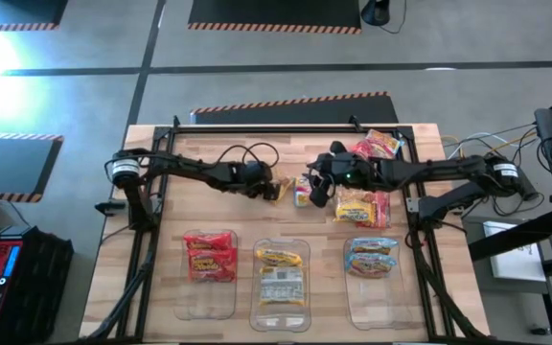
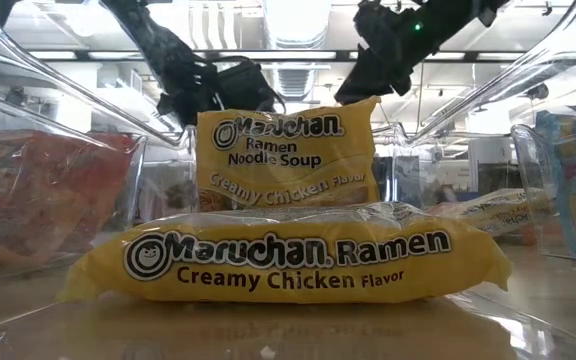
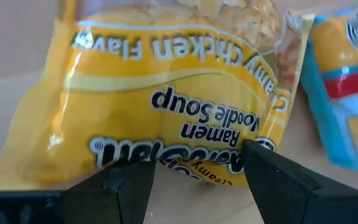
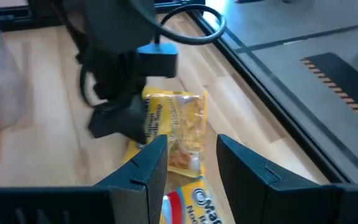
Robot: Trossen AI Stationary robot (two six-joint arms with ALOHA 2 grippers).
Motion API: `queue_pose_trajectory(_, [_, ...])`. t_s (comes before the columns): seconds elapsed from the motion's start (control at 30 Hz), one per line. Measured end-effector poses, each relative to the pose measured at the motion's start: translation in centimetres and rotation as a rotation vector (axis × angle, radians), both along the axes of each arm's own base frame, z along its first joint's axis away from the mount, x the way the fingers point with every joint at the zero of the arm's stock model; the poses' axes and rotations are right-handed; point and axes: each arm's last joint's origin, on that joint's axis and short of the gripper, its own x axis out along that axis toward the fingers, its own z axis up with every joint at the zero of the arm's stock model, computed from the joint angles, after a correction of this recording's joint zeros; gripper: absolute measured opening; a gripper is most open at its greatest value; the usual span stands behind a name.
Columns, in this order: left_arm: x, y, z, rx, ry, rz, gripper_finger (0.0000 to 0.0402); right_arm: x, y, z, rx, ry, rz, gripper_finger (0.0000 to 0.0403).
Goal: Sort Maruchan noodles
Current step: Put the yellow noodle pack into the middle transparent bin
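A yellow Creamy Chicken packet stands tilted up at the table's middle, its printed face toward the near edge. My left gripper is at its upper, logo end and is part open. A light blue packet lies flat just to its right. My right gripper hovers open over that blue packet, its fingers short of the yellow packet. Three clear bins sit along the near edge. My left gripper is at the yellow packet's logo end, slanting down from the far left. One fingertip sits by the packet's side edge, the other over its face. The packet rests tilted on the table at the fingers.
The left bin holds red packets, the middle bin yellow ones, the right bin blue ones. Loose packets lie under the right arm and near the far edge. Bare wood lies between the arms and the bins.
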Motion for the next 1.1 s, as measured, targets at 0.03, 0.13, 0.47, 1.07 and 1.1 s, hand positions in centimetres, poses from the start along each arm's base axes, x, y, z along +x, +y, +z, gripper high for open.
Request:
queue_pose_trajectory(0.03, [-0.1, 0.0, 0.0, 0.014, 0.017, -0.041, 0.022, 0.0, -0.2, 0.0, 0.005, -0.003, -0.011, 0.0128])
queue_pose_trajectory(0.13, [-0.4, -0.2, 0.0, 0.036, 0.058, -0.18, 0.022, -0.1, -1.2, -0.1, 0.033, -0.011, -0.061, 0.0128])
queue_pose_trajectory(0.47, [-2.0, -0.1, 0.9, 0.052, 0.175, -0.322, 0.022, -0.6, -5.2, -1.4, 0.323, -0.057, -0.177, 0.0128])
queue_pose_trajectory(1.07, [-2.7, 2.2, 0.9, 0.086, 0.204, -0.239, 0.022, 4.3, -7.8, -9.4, 0.74, -0.072, -0.119, 0.0128])
queue_pose_trajectory(1.1, [-2.8, 2.3, 0.9, 0.083, 0.212, -0.236, 0.022, 4.4, -7.9, -9.4, 0.74, -0.083, -0.12, 0.0128])
